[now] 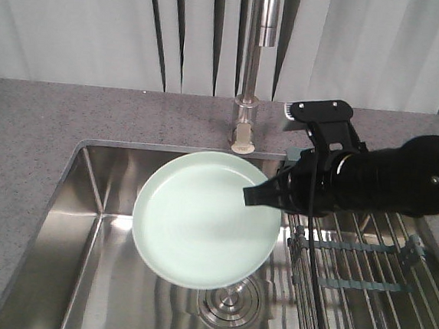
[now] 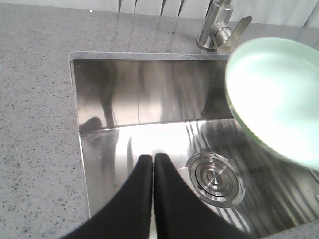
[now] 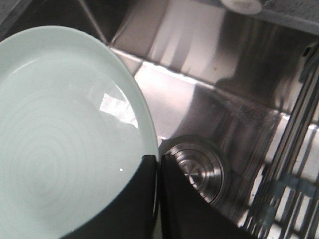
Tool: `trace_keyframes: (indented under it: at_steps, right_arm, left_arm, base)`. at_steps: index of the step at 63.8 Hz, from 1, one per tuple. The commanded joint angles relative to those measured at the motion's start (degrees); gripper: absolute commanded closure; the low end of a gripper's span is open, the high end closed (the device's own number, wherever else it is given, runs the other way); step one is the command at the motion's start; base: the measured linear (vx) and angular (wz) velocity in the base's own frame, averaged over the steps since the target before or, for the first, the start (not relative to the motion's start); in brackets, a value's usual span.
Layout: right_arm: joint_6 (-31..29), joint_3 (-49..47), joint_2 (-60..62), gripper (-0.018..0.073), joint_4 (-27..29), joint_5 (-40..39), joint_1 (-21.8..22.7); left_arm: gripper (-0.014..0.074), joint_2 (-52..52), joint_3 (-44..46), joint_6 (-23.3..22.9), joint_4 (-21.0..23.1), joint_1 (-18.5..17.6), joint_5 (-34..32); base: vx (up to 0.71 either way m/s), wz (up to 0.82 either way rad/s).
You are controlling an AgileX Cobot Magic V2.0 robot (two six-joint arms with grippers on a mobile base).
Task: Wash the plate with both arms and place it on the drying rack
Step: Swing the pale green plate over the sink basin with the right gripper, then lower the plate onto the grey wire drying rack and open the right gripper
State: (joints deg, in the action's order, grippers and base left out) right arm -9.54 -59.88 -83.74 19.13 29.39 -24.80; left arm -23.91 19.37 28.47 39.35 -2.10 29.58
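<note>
You hold the plate [image 1: 199, 224] in the air over the sink [image 1: 84, 222], tilted, with the tap [image 1: 252, 52] at its 12 o'clock. The right claw [image 3: 157, 159] is clenched on the plate's rim, at about 3 o'clock in the front view. In the right wrist view its fingers straddle the edge. The right arm [image 1: 402, 184] reaches in roughly level from 3 o'clock, passing above the drying rack [image 1: 372, 262].

The left claw [image 2: 152, 167] is pinched together on nothing. It hovers over the counter left of the sink with the drain [image 2: 215, 178] at its 3 o'clock and the plate up at its 1 o'clock, well apart.

My read is that the washing step is in hand and the second arm is not yet on the plate. I see no water running. Hold the plate steady under the spout rather than swinging it. A single grip on a smooth rim could slip once wet, so tilt gently. Bring the left claw up toward the plate's free 9 o'clock side, slowly, so you don't knock it out of the right claw. When you go on to the rack at 3 o'clock, mind the tap above and the rack's near bar.
</note>
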Motion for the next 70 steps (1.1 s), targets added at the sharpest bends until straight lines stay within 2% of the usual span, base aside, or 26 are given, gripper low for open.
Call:
trace_keyframes:
  at_steps: [1,8,13,20,26,31,39,47,53,58,65,70]
  right_arm:
    - [1.8,-5.1,-0.5,0.0561,-1.8,-3.6,3.7]
    - [0.6,-5.6,0.6,0.0561,-3.6,0.9,9.3]
    - [0.2,-5.5,3.0,0.0561,-5.6,7.2,12.0]
    - [-1.0,-5.5,7.7,0.0561,-6.4,14.2,12.1]
    - [-0.7,-5.5,12.0,0.0561,-4.2,17.4,8.6]
    - [2.0,-5.5,13.4,0.0561,-3.2,17.4,3.7]
    - [7.1,-5.5,11.5,0.0561,-3.9,11.1,-3.2]
    - [8.3,-5.5,6.9,0.0561,-4.0,2.1,-4.1]
    - [8.4,-5.7,3.6,0.0561,-4.0,-3.6,-1.8]
    - [8.5,-5.7,1.9,0.0561,-4.0,-4.4,1.9]
    - [7.6,-5.7,2.7,0.0561,-5.6,-1.8,8.3]
    - [5.5,-5.7,5.3,0.0561,-8.0,4.1,11.6]
  left_arm:
    - [0.0604,-0.3,1.5,0.1,1.7,0.0,-2.8]
    - [0.0604,-0.3,1.5,0.1,1.7,0.0,-2.8]
    - [0.0604,-0.3,1.5,0.1,1.9,0.0,-2.7]
    - [0.0604,-0.3,1.5,0.1,2.1,0.0,-2.7]
    - [0.0604,-0.3,1.5,0.1,2.1,0.0,-2.7]
    - [0.0604,-0.3,1.5,0.1,2.1,0.0,-2.7]
    - [0.0604,-0.3,1.5,0.1,2.1,0.0,-2.7]
    - [0.0604,-0.3,1.5,0.1,2.1,0.0,-2.7]
    - [0.0604,-0.3,1.5,0.1,2.1,0.0,-2.5]
    - [0.0604,-0.3,1.5,0.1,2.1,0.0,-2.5]
    - [0.0604,-0.3,1.5,0.1,2.1,0.0,-2.5]
    - [0.0604,-0.3,1.5,0.1,2.1,0.0,-2.5]
  base:
    - [0.00,0.00]
    - [0.00,0.00]
    - [0.00,0.00]
    - [0.00,0.00]
    - [0.00,0.00]
    - [0.00,0.00]
    - [0.00,0.00]
    - [0.00,0.00]
    - [0.00,0.00]
    - [0.00,0.00]
    - [0.00,0.00]
    - [0.00,0.00]
